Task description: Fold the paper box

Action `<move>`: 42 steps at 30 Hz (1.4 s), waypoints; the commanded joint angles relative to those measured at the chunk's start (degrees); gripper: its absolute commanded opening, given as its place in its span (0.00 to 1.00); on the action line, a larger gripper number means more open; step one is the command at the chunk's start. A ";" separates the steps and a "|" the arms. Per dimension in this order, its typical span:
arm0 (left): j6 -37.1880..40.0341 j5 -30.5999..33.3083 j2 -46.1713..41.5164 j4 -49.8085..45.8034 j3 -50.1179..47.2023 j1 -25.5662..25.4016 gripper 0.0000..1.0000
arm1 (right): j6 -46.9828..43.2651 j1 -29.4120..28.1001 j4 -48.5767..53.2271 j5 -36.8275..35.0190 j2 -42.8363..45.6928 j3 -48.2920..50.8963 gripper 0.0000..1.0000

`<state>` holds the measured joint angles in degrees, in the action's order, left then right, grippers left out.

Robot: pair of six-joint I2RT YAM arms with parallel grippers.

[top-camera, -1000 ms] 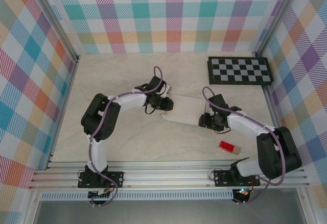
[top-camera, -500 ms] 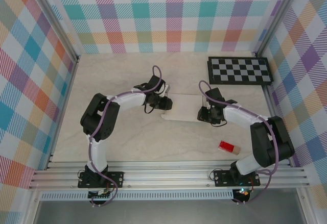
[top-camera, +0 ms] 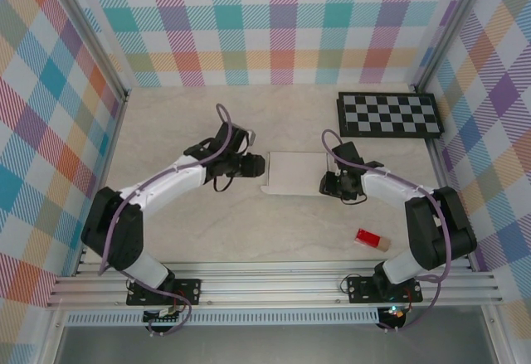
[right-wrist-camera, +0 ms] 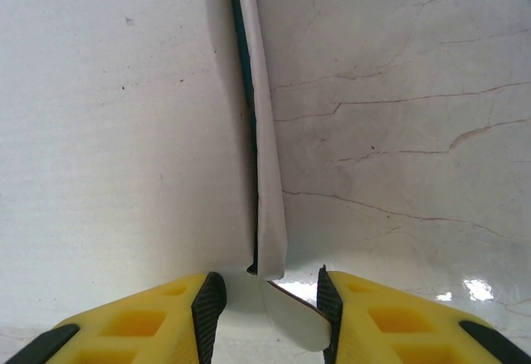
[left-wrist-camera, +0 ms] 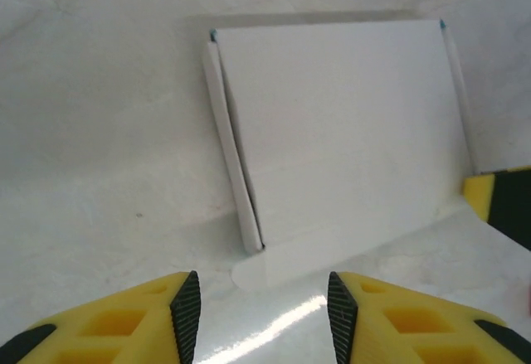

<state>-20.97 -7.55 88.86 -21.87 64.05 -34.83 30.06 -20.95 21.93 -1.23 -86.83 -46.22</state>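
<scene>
Backing leftward, left hand (left-wrist-camera: 264, 306) is hanging open; right hand (right-wrist-camera: 264, 298) is loosely straddling a flap (right-wrist-camera: 267, 198) of the paper box (left-wrist-camera: 340, 123): light, flimsy card, probably best pinched there.

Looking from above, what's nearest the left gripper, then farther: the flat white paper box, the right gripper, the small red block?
1. The flat white paper box, right beside the left gripper.
2. The right gripper, at the box's other end.
3. The small red block, front right.
</scene>
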 commanded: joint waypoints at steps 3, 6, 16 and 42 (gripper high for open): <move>-5.08 2.50 4.57 5.40 -1.11 -3.42 0.51 | 0.53 0.03 1.75 -1.68 -1.66 -1.28 0.39; -4.47 3.54 8.34 4.37 1.93 -4.68 0.52 | 0.26 0.03 1.87 -1.29 -2.52 -1.84 0.39; -2.43 7.18 13.66 1.26 4.54 -7.16 0.53 | 0.34 0.03 0.95 -1.16 -3.00 -1.51 0.39; -5.75 3.95 17.62 1.61 3.36 -8.03 0.46 | 0.79 0.03 0.48 0.09 -2.73 -1.65 0.39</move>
<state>-25.56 -1.98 105.41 -20.75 68.38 -41.93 30.04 -20.93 21.91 -1.10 -88.42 -47.81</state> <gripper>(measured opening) 0.461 0.388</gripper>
